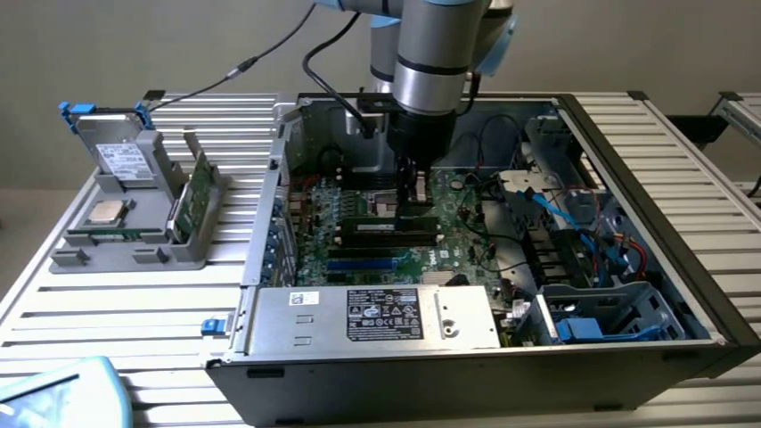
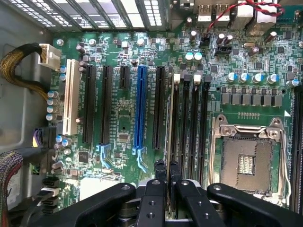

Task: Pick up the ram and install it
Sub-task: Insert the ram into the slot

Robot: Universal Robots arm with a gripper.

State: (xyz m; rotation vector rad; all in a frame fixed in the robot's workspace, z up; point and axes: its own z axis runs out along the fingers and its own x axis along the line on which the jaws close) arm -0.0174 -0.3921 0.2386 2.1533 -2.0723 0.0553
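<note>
Fingers (image 2: 160, 176), nearly closed, pinch the ram (image 2: 169, 127) by its upper edge at the exterior view's centre; it looks light, stiff and fragile, best held by its edges.

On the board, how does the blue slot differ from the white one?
The blue slot sits mid-board between black slots; the white slot is outermost, nearest the braided cables. The blue slot ends in a pale blue latch; the white slot shows none. Both are empty and run parallel.
</note>
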